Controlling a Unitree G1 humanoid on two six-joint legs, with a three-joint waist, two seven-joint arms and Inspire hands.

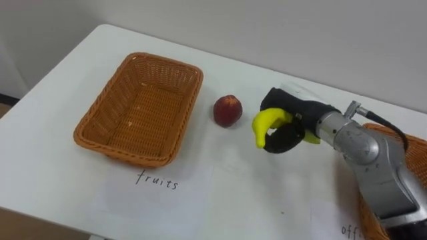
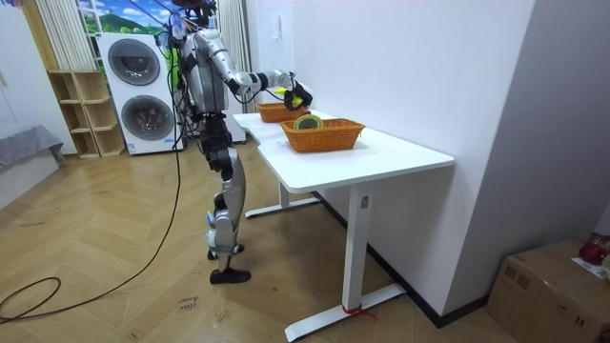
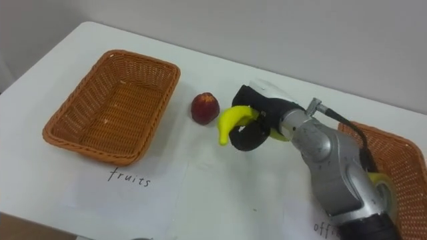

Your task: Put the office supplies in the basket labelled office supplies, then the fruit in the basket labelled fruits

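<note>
Office basket [image 3: 390,137] sits lower right. Mid-frame, the right robot hand [image 1: 285,109] is curled round a banana [image 1: 265,123]. Going left to the fruit basket [image 1: 120,152], it may bump the red fruit [image 1: 227,110] and roll it off the counter [image 1: 233,197].

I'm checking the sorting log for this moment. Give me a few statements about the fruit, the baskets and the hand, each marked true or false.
1. The robot's right hand is curled round the yellow banana. True.
2. The brown wicker basket on the left already holds fruit. False: nothing lies in it.
3. The round red fruit lies on the white table, between that basket and the banana. True.
4. The red fruit leans against the left basket's wall. False: a strip of bare table separates them.
5. The banana is over the second wicker basket on the right. False: it is over the table, near the red fruit.
</note>
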